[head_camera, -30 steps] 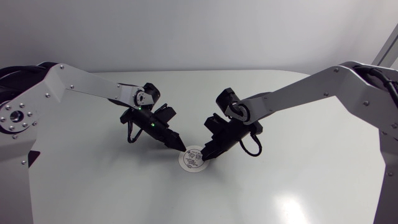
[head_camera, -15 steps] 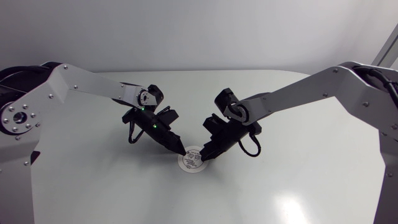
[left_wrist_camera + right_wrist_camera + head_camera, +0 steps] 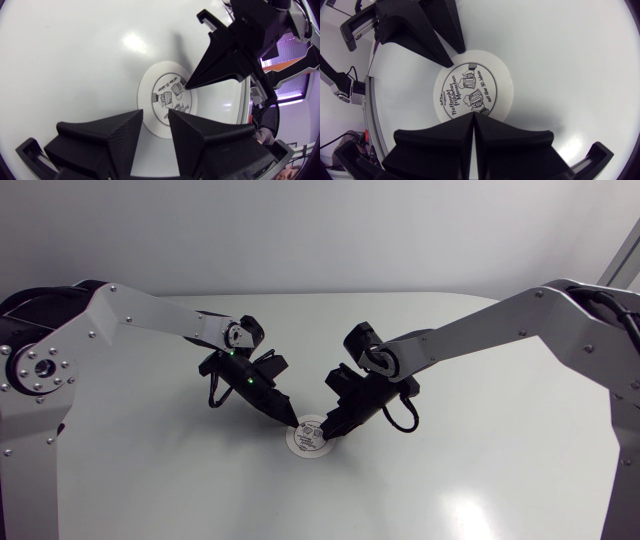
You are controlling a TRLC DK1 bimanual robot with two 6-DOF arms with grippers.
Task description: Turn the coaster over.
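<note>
Since the earlier frames the left gripper (image 3: pixel 296 423) has crept slightly closer to the coaster (image 3: pixel 310 438), its arm's upper link swinging a little, while the right gripper (image 3: pixel 336 430) has hardly shifted. Left gripper: fingers parted by a narrow slit, tips at one rim of the coaster, holding nothing. Right gripper: fingers pressed together into a single wedge, also empty, its point meeting the opposite rim. The coaster lies flat between the two tips, printed face up, on the white table (image 3: pixel 150 470), so it is not yet turned. This bracketing from opposite sides probably lets one wedge work under the thin rim while the other stops the disc from sliding away. From the head view only the convergence of both arms on the coaster is clear, and finger spacing cannot be read. That spacing comes from the wrist views: the left shows its own slit and the right's point on the far rim, the right its sealed seam and the left's tip across the coaster.
</note>
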